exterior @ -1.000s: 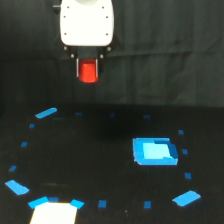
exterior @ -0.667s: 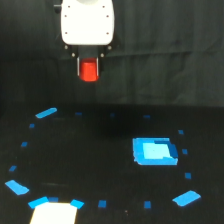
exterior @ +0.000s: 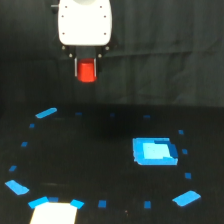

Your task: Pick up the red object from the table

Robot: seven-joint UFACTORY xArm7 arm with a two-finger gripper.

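Observation:
The red object [exterior: 87,71] is a small bright red-orange stubby block, held well above the table [exterior: 100,165] at the upper left of the exterior view. It sits between the fingers of my gripper [exterior: 86,70], which hangs below a white body and is shut on it. Only the block's front face shows; the thin fingers flank its sides. The table is a flat black surface far below the block.
A bright blue rectangular patch [exterior: 154,151] lies toward the exterior view's right. A white patch [exterior: 54,212] with blue corners sits at the bottom left. Small blue tape marks [exterior: 46,113] are scattered in a ring across the table.
The gripper with the red object has held nearly still, perhaps rising very slightly. Nothing on the table has moved.

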